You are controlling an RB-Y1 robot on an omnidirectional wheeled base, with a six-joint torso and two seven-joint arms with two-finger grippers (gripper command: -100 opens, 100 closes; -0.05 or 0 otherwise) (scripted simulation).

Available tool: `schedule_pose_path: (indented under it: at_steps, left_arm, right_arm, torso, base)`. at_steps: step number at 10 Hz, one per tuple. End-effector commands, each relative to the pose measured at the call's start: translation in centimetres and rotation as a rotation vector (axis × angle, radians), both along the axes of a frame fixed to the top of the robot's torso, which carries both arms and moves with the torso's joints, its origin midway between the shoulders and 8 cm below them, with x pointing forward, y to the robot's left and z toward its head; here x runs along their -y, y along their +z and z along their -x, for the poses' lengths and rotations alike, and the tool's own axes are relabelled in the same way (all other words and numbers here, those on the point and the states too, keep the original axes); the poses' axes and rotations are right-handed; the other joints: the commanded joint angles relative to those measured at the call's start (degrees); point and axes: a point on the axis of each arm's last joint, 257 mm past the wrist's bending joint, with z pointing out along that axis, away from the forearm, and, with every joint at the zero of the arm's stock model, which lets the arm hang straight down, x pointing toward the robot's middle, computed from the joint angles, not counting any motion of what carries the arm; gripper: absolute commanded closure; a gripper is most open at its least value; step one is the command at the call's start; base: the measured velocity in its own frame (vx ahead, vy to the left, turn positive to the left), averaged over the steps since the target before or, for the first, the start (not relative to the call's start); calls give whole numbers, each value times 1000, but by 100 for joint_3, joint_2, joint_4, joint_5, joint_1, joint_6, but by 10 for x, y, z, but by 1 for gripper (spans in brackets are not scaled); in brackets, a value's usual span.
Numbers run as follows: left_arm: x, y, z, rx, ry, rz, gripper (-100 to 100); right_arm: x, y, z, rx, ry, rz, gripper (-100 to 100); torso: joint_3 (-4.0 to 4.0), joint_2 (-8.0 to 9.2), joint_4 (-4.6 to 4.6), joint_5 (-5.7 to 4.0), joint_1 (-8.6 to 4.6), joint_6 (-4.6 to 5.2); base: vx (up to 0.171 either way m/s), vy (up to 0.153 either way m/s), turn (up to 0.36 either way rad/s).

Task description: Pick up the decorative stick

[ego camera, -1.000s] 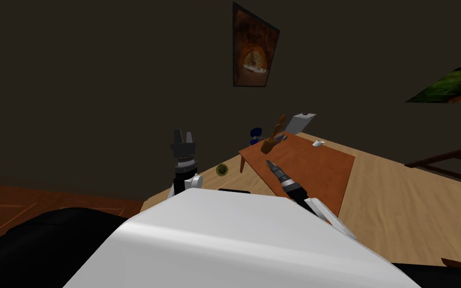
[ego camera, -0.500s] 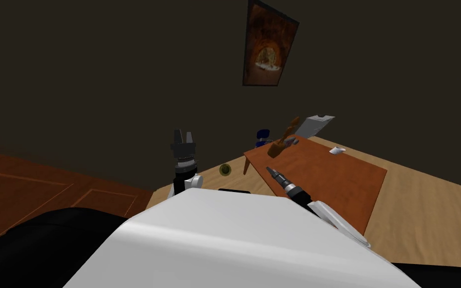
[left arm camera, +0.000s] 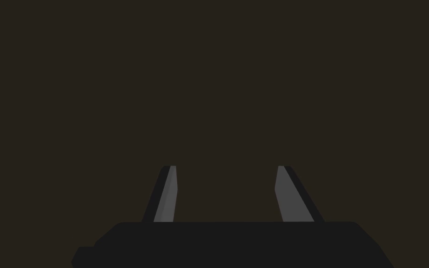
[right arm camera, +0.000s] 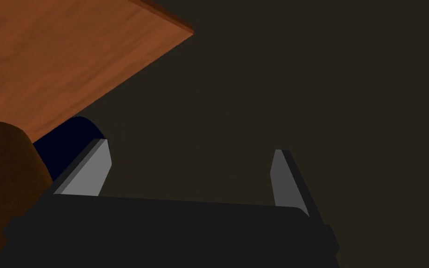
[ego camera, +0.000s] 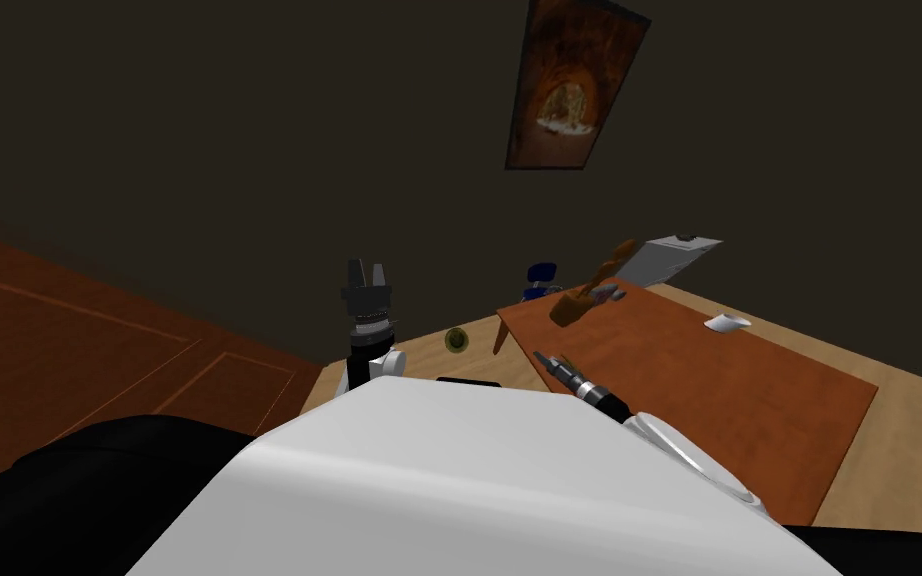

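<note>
Your decorative stick (ego camera: 589,292), brown and leaning, stands at the far corner of the reddish-brown tabletop (ego camera: 709,400), with a blue object (ego camera: 541,272) just beyond that corner. A small white item (ego camera: 726,322) lies further along the tabletop. The right tool (ego camera: 541,357) hovers over the near edge, apart from the stick, its fingers spread and empty. The left tool (ego camera: 367,268) is raised off to the side, away from the tabletop, also spread.

The table (ego camera: 729,400) is red-brown with wavy wood lines. The stick (ego camera: 609,272) is brown. One small thing (ego camera: 541,272) is blue. The floor (ego camera: 919,430) is pale tan. The wall (ego camera: 249,150) is dark grey-brown. The picture (ego camera: 574,85) is orange and brown.
</note>
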Motion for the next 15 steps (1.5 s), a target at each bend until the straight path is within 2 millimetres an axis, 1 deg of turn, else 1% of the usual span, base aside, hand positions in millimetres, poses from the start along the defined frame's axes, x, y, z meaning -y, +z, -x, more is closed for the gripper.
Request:
schedule_pose_path:
  at_steps: [1,2,3,4,5,6,8,9,11,12,15]
  left_arm:
    - [0,0,0,0,0,0,0]
    - [0,0,0,0,0,0,0]
    - [0,0,0,0,0,0,0]
    - [0,0,0,0,0,0,0]
    - [0,0,0,0,0,0,0]
    - [0,0,0,0,0,0,0]
    - [0,0,0,0,0,0,0]
    - [0,0,0,0,0,0,0]
    - [0,0,0,0,0,0,0]
    - [0,0,0,0,0,0,0]
    - [0,0,0,0,0,0,0]
  right_arm:
    - [15,-28,21,-88,12,53,-100]
    - [17,-28,21,-90,22,69,-100]
    - [29,-45,37,-147,35,112,-100]
    - [29,-45,37,-147,35,112,-100]
    - [42,-61,53,-203,48,155,-100]
    - [42,-61,53,-203,48,155,-100]
    - [70,-88,86,-307,71,236,-100]
    - [70,-88,86,-307,71,237,-100]
    - [98,-107,116,-399,92,314,-100]
    - [98,-107,116,-399,92,314,-100]
    - [139,-124,159,-520,118,415,-100]
  torso:
    - [0,0,0,0,0,0]
    - [-3,-6,-1,-2,-8,-4]
    - [-2,-3,-1,-2,-7,5]
    - [-2,-2,-1,-3,-7,2]
    - [2,3,1,-1,-4,4]
    - [3,5,1,-1,-6,1]
    - [2,3,1,-1,-5,1]
    - [0,-1,0,-3,-14,-1]
    - [3,5,1,-4,-14,3]
    - [2,3,1,-3,-18,2]
    - [2,3,1,-6,-26,3]
  base:
    - [65,-33,423]
    - [53,-37,104]
    - [50,-32,126]
    - [34,-29,116]
    - [33,-33,237]
    - [26,-35,108]
    - [40,-45,271]
    - [32,-66,102]
    - [30,-64,220]
    - [24,-69,100]
    - [21,-90,224]
